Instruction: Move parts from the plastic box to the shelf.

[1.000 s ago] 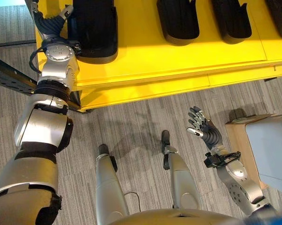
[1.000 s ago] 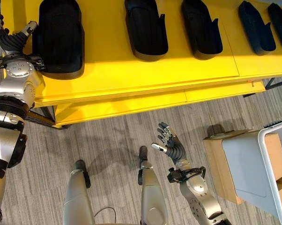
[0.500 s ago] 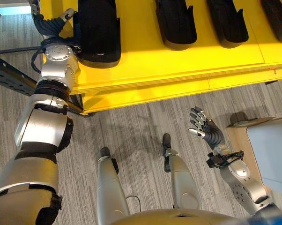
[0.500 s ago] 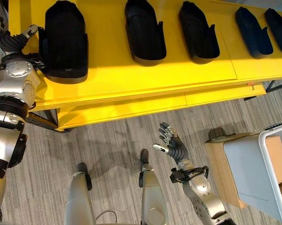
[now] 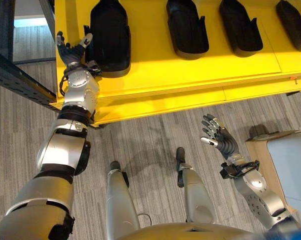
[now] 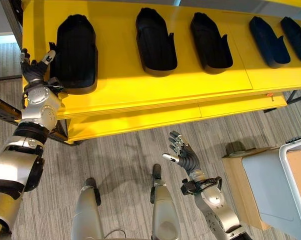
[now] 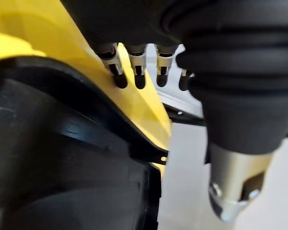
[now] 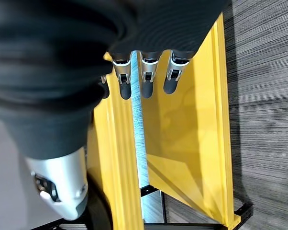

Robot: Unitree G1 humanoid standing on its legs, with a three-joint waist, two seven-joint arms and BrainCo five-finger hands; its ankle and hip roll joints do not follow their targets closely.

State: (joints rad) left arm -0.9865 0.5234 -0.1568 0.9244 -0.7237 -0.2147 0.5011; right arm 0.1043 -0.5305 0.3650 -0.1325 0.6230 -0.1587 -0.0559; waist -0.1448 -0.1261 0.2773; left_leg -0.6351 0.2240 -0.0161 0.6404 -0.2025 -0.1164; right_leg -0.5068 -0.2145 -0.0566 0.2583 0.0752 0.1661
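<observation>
Several black moulded parts lie in a row on the yellow shelf [image 5: 190,70]. My left hand [image 5: 73,50] is at the shelf's left end, beside the near left corner of the leftmost black part [image 5: 109,37]. Its fingers [image 7: 138,72] are straight and its thumb reaches toward that part's rim [image 7: 62,167]; it holds nothing. Low on the right, my right hand [image 5: 218,140] hovers over the floor, fingers [image 8: 146,79] spread and empty. The pale plastic box [image 6: 270,195] stands at the far right.
The plastic box rests on a cardboard box [image 6: 235,175] on the floor to my right. A dark metal frame rail [image 5: 20,75] runs past the shelf's left end. Grey striped carpet [image 5: 140,135] lies between me and the shelf.
The camera has shifted, showing more of the shelf. My left hand has drawn back along the leftmost part toward the shelf's front edge. The right hand has barely moved.
</observation>
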